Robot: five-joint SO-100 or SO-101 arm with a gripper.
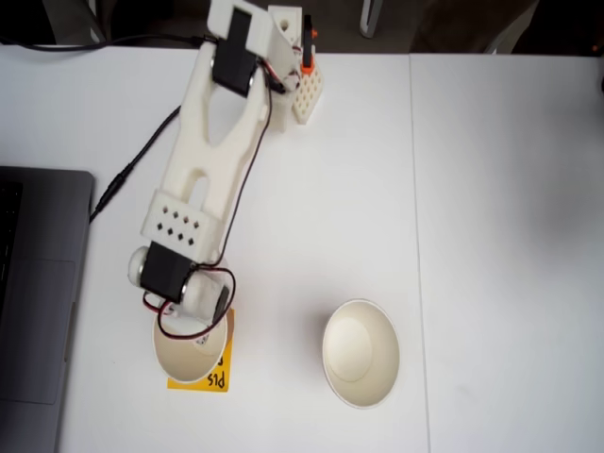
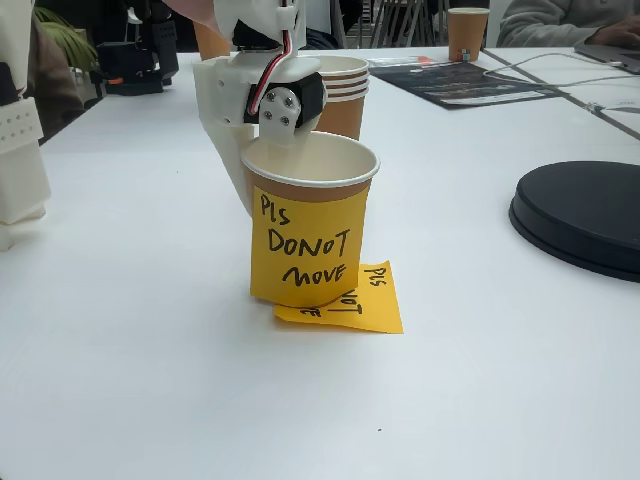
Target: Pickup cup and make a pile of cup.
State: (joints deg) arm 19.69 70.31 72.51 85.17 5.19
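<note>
My gripper (image 1: 193,326) is down at the near cup (image 1: 192,354), closed on its wall with one finger inside the rim. A sticky note (image 2: 305,245) hangs on that cup's front and another note (image 2: 365,300) lies flat beneath it. The second cup (image 1: 360,352) stands well apart to the right in the top-down fixed view, with bare tabletop (image 1: 283,283) between them. A laptop (image 1: 38,302) closes off the left edge, and my cable (image 1: 132,170) trails across the tabletop towards it.
</note>
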